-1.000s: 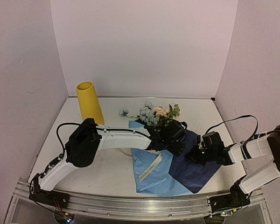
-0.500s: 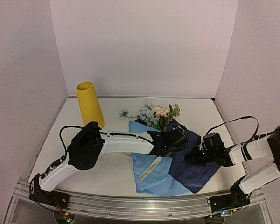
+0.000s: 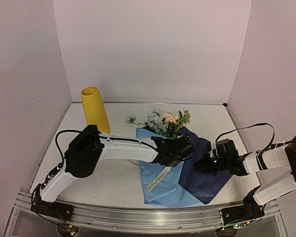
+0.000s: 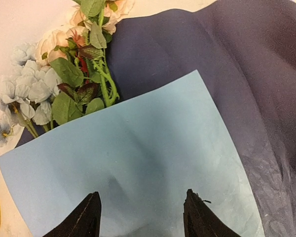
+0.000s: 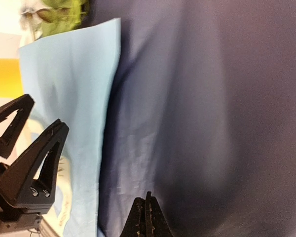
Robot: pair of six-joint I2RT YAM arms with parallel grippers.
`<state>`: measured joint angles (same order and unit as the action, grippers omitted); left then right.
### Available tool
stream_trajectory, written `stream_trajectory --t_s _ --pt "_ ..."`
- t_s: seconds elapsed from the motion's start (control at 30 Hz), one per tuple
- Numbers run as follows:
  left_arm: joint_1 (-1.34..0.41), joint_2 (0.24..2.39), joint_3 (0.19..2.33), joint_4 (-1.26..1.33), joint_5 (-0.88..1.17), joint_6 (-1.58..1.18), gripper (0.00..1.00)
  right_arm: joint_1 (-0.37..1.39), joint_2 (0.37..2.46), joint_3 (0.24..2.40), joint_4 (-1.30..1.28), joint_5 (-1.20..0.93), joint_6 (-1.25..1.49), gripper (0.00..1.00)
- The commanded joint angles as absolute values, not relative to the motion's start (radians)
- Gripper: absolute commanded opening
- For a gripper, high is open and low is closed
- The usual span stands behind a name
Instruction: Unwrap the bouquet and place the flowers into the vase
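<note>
The bouquet lies still wrapped mid-table. Its flowers (image 3: pixel 167 121), pale blue and peach with green leaves (image 4: pixel 84 84), poke out past the far edge of a light blue paper sheet (image 3: pixel 163 183) that covers their stems. My left gripper (image 3: pixel 175 148) hovers low over that blue sheet (image 4: pixel 138 153), open, with nothing between its fingertips (image 4: pixel 91 213). My right gripper (image 3: pixel 203 165) is shut, its tips (image 5: pixel 147 200) right over the navy paper (image 5: pixel 212 98). The yellow vase (image 3: pixel 94 108) stands upright at the back left.
The navy sheet (image 3: pixel 207 180) spreads right of the blue one, and a cream ribbon (image 3: pixel 159 178) lies on the blue paper. Pale walls close in the table on three sides. The left gripper's black fingers (image 5: pixel 34 158) show in the right wrist view.
My left gripper has drawn back from the flower stems toward me, onto the light blue paper, and its jaws have narrowed. The right arm has barely moved.
</note>
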<state>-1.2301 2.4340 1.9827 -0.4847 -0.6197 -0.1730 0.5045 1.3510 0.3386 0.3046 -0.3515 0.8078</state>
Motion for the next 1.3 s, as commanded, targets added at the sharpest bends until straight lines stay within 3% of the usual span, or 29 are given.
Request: stream_trajectory --t_s 0.0,0.53,1.27 --pt "-1.203 2.258 1.929 -0.479 -0.55 -0.257 0.58 0.504 1.333 0.401 0.339 -0.385 0.776 0.0" --pt "-1.153 1.92 1.556 -0.388 -0.459 -0.355 0.62 0.504 1.574 0.559 0.339 -0.344 0.773 0.0" --pt "-1.114 1.804 1.364 -0.228 -0.308 -0.418 0.69 0.559 1.668 0.62 0.526 -0.52 0.85 0.0"
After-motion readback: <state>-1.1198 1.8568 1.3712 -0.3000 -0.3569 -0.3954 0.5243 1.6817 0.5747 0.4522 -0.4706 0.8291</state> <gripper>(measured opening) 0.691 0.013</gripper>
